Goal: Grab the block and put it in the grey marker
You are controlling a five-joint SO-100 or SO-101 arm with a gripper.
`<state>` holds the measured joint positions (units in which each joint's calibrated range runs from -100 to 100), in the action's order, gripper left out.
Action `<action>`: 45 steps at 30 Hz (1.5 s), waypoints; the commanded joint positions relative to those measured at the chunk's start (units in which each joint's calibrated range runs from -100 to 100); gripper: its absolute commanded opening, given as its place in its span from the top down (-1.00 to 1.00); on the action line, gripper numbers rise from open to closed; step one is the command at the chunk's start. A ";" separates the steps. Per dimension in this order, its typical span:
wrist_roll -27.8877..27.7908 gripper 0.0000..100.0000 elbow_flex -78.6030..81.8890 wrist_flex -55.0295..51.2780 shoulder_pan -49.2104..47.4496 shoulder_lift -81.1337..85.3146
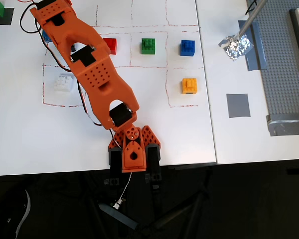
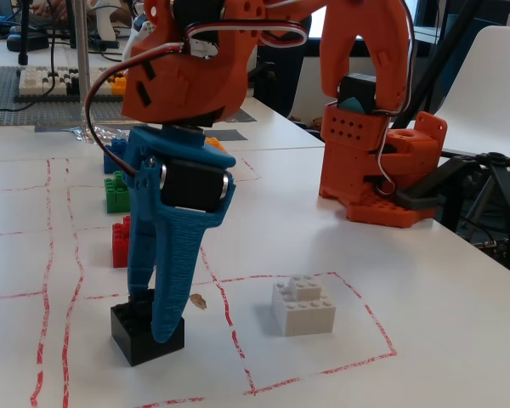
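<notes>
We see the blue two-finger gripper [image 2: 151, 319] of the orange arm [image 1: 97, 82] lowered onto the small black studded brick [image 2: 136, 336], its jaws set on either side of the brick, the brick resting on the white counter [image 2: 323, 255] inside a red-lined square. Whether the jaws touch it, we cannot tell. A white brick [image 2: 303, 306] sits in the neighbouring square. Behind stand a red brick [image 2: 119, 246] and a green brick [image 2: 115, 194]. In the overhead view, the flat grey square patch [image 1: 238, 105] lies well apart, right of the yellow brick [image 1: 189, 85], near the crumpled foil [image 1: 235, 46].
</notes>
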<state>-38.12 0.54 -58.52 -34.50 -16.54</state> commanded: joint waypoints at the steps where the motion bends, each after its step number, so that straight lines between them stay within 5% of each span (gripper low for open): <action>1: -0.73 0.46 -0.54 1.46 0.66 1.51; 13: -2.78 0.50 -0.09 1.62 0.84 3.15; 24: -3.13 1.00 1.45 1.62 0.93 4.44; 34: -3.27 1.00 0.46 0.15 1.99 6.42; 45: 6.50 1.00 -16.04 -17.23 4.46 7.54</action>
<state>-34.85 -8.66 -72.83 -32.60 -16.12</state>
